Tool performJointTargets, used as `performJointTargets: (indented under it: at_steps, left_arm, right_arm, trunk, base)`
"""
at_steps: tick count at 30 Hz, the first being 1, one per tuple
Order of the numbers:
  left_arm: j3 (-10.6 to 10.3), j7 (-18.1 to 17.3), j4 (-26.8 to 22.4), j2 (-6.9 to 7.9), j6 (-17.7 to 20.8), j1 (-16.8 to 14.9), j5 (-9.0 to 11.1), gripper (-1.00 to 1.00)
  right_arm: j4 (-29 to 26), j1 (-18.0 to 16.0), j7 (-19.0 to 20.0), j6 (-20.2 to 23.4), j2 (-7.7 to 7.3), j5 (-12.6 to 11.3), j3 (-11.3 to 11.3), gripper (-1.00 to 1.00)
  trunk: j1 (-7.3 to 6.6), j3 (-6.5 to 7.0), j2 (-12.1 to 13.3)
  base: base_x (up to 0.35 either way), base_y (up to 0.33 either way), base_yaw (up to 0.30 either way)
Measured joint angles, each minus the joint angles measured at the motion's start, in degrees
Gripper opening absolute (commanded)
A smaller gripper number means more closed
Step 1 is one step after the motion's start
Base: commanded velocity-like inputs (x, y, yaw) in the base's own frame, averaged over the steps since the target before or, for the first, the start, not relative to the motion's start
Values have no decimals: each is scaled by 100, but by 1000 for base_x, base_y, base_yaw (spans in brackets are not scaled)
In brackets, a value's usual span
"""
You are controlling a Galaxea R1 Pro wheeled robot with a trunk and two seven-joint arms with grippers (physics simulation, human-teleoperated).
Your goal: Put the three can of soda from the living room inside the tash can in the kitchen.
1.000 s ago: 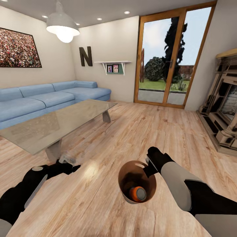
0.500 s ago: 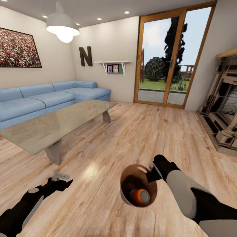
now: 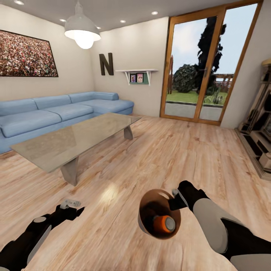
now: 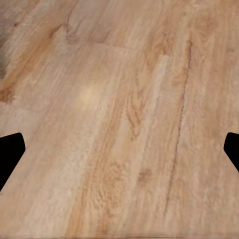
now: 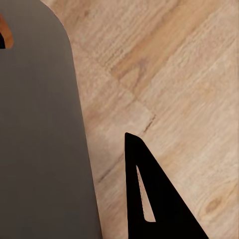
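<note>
Soda can [image 3: 164,224], orange with a grey top, lies on its side inside the tash can [image 3: 145,210], down against the glossy brown interior. The bin hangs above the light plank floor [image 3: 158,150] in the living room, tilted so its mouth faces the head camera, and the right gripper [image 3: 175,199] is clamped on its far rim. From the head view the bin's open interior and the can are plain; the right wrist view instead gives the bin's grey outer wall [image 5: 40,139] close up, with one dark finger [image 5: 154,199] against it on the outside and a sliver of orange at the frame corner.

The left gripper [image 3: 70,204] hovers low over the floor, well apart from the bin. In the head view its fingers are too small to read, but the left wrist view shows two dark fingertips [image 4: 10,152] spread wide at opposite frame edges with bare planks between them, holding nothing.

Beyond the arms stand the glass-topped low table [image 3: 75,139], the long blue sofa [image 3: 56,113], the white pendant lamp [image 3: 82,30] and the dark letter N [image 3: 106,64] on the wall.
</note>
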Motion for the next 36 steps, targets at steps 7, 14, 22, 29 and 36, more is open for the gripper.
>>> performJointTargets:
  at_steps: [7, 14, 22, 29, 36]
  left_arm:
    - [105, 0, 20, -5, -17, 0, -3, 100]
    - [116, 0, 21, -9, -18, -1, -3, 100]
    - [123, 0, 23, -10, -18, 2, -3, 100]
    - [117, 0, 22, -10, -18, 5, -3, 100]
    - [116, -3, 22, -10, -18, 3, -3, 100]
  right_arm:
    - [-2, 21, 0, -10, 8, 10, 1, -100]
    - [-5, 23, 0, -6, 21, -16, -5, -100]
    - [-4, 39, 0, -7, 28, -10, -2, -100]
    - [0, 41, 5, -8, 29, -8, 0, -100]
    - [1, 49, 4, -8, 47, -5, 2, -100]
  trunk:
    - [0, -9, 0]
    - [0, -9, 0]
    - [0, -9, 0]
    - [0, -9, 0]
    - [0, -9, 0]
  base:
    - [0, 28, 236]
    - [0, 217, 240]
    - [0, 275, 240]
    - [0, 281, 240]
    - [0, 282, 240]
